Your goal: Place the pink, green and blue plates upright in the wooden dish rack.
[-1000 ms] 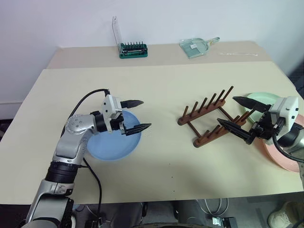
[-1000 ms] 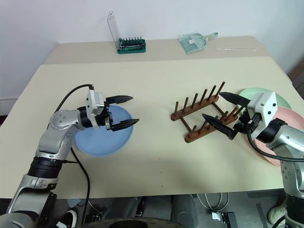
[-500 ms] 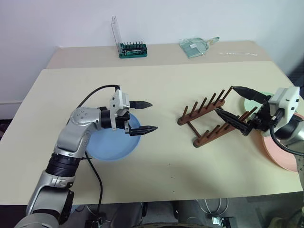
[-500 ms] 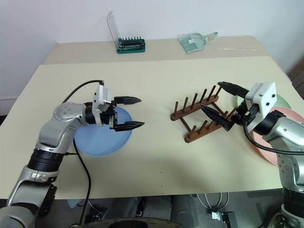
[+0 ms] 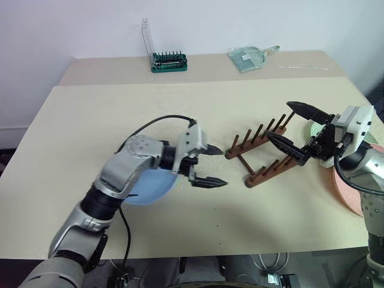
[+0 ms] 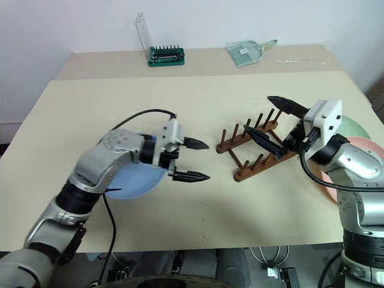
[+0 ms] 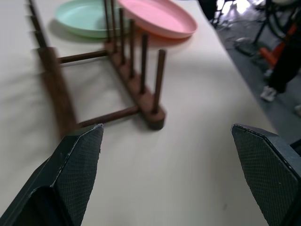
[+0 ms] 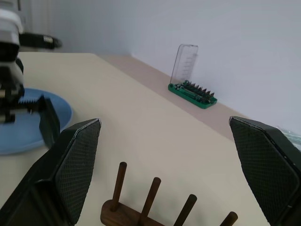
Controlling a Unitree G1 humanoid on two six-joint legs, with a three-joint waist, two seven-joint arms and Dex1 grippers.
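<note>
No plate is in the wooden dish rack (image 5: 264, 151) yet, so the job looks barely started. The left hand (image 5: 209, 166) hangs wide open and empty between the blue plate (image 5: 146, 187) behind it and the rack ahead. The right hand (image 5: 292, 128), equally wide and empty, hovers over the rack, with the green plate (image 7: 84, 18) and pink plate (image 5: 353, 193) behind it on the counter (image 5: 198, 108). Next, I'd judge, one hand must go back and pinch a plate's rim.

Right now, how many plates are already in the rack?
None. The rack has no plate in it. Both pincers, left and right, are open and hold nothing. The blue plate, green plate and pink plate all lie flat on the table.
</note>
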